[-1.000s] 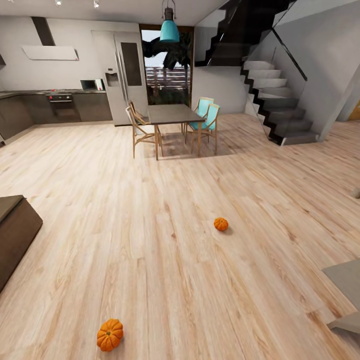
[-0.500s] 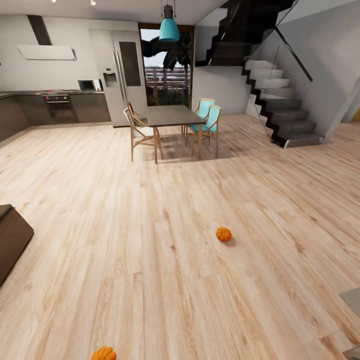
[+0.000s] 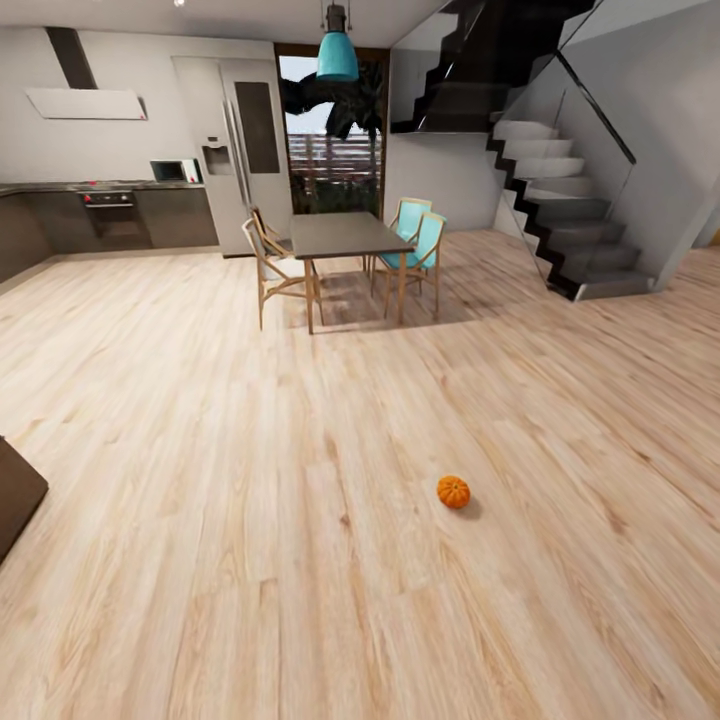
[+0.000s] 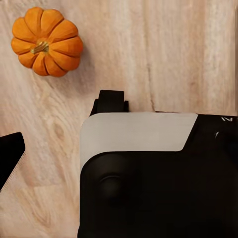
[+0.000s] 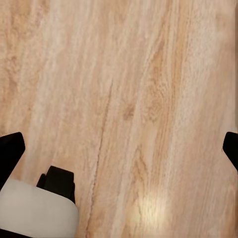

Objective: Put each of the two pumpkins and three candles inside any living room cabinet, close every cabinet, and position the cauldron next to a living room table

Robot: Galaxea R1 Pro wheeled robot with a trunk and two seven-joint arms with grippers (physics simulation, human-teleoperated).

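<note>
One small orange pumpkin (image 3: 453, 491) lies on the wooden floor right of centre in the head view. The left wrist view looks straight down at a second pumpkin (image 4: 46, 41) on the floor, beside my own white and black base (image 4: 139, 173). My left gripper (image 4: 119, 153) hangs above the floor with one black fingertip (image 4: 10, 153) at the picture's edge, open and empty. My right gripper (image 5: 119, 148) is open over bare planks, its fingertips (image 5: 10, 148) far apart. A corner of the dark-brown cabinet (image 3: 15, 490) shows at the far left. Candles, cauldron and coffee table are out of view.
Ahead stands a dark dining table (image 3: 340, 236) with wooden and teal chairs (image 3: 420, 245). A staircase (image 3: 560, 200) rises at the right, and kitchen units (image 3: 110, 215) and a fridge (image 3: 245, 150) line the back wall. Wide wooden floor lies between me and them.
The whole head view has shifted as I moved: the nearer pumpkin slid out past the bottom edge, the cabinet corner shrank at the left, and the grey object at the right left the picture.
</note>
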